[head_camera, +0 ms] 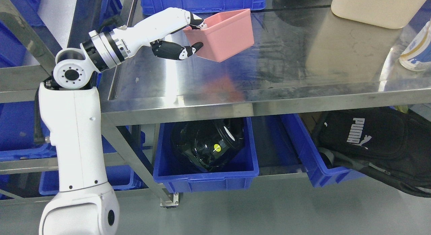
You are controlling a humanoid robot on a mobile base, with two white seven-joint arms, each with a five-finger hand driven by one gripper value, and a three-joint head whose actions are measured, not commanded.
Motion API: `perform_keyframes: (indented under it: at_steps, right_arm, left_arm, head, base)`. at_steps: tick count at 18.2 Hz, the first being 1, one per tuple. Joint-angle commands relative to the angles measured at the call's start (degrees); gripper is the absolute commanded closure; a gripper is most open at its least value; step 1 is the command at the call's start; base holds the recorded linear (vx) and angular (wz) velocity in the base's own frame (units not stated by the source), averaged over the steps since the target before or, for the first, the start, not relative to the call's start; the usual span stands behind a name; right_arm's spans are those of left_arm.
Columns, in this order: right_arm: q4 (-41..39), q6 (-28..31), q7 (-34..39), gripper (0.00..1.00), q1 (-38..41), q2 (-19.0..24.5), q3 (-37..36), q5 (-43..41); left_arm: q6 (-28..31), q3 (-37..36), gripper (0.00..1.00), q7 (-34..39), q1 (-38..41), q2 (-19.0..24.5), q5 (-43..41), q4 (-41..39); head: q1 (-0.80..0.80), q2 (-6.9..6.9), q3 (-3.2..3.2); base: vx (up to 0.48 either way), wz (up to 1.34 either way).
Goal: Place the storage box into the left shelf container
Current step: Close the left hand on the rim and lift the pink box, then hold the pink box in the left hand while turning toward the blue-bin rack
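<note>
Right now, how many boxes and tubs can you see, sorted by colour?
Pink: 1, the storage box, tilted in the left hand.
Cream: 1, the tub at the table's far right.
Blue: at least 3 clear ones, the bin under the table, the bin beside it, the crate behind.
Total: 5, with more blue partly hidden at left.

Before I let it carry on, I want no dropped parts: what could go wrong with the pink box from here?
1. The left hand pinches only one rim corner of the pink storage box, which hangs tilted above the steel table; it could slip or swing.
2. The blue crates on the left shelf sit behind angled steel frame bars; the box might clip one on the way over.
</note>
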Motion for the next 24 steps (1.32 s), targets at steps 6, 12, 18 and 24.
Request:
perform_keyframes:
  at_steps: [6, 12, 18, 24]
  right_arm:
    - [-1.0, 0.01, 10.14, 0.0, 1.51, -1.0, 0.0, -0.18]
    - [-1.0, 0.01, 10.14, 0.0, 1.51, -1.0, 0.0, -0.18]
    - [-1.0, 0.01, 10.14, 0.0, 1.51, -1.0, 0.0, -0.18]
    - [-1.0, 0.01, 10.14, 0.0, 1.51, -1.0, 0.0, -0.18]
  left_arm:
    - [-1.68, 0.55, 1.0, 0.41, 4.97, 0.9, 0.73, -13.07]
    - [-1.86, 0.2, 1.0, 0.68, 5.32, 0.9, 0.73, -13.16]
    - [-1.86, 0.29, 0.99, 0.68, 5.5, 0.9, 0.73, -13.24]
    - [-2.12, 0.2, 0.99, 0.68, 6.47, 0.9, 0.73, -13.33]
  head:
    - [0.0, 0.0, 0.0]
    - [0.0, 0.0, 0.0]
    - [0.0, 0.0, 0.0]
    - [0.0, 0.01, 0.0]
  base:
    - [-0.086, 0.07]
    - [-0.234, 0.35]
    - [-0.137, 0.58]
    - [-0.051, 0.88]
